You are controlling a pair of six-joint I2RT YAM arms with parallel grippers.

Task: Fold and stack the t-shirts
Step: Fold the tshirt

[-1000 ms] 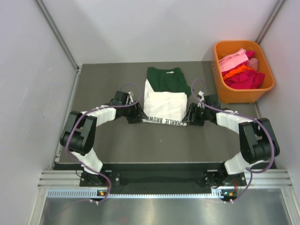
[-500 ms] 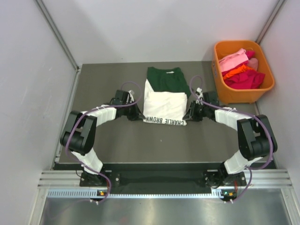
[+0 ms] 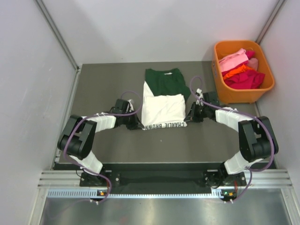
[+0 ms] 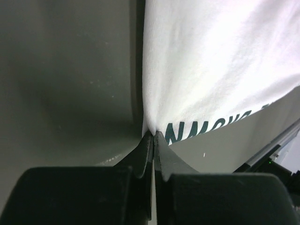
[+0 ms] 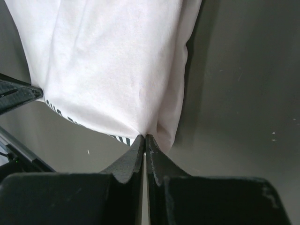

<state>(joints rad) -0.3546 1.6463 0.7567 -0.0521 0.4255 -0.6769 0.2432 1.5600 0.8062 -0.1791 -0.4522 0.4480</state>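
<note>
Cream and green t-shirt, left fingers pinching its near corner, right fingers likewise (both closed)

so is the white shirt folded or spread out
Folded: the white shirt is a compact rectangle, no sleeves showing, with layered edges in the right wrist view.

The cream-white t-shirt is soft, finely knit matt cloth (its lettering a flat dark print); its dark green part is dull cloth too. The table looks matt grey. The left gripper has smooth black plastic fingers; the basket is orange plastic.
</note>
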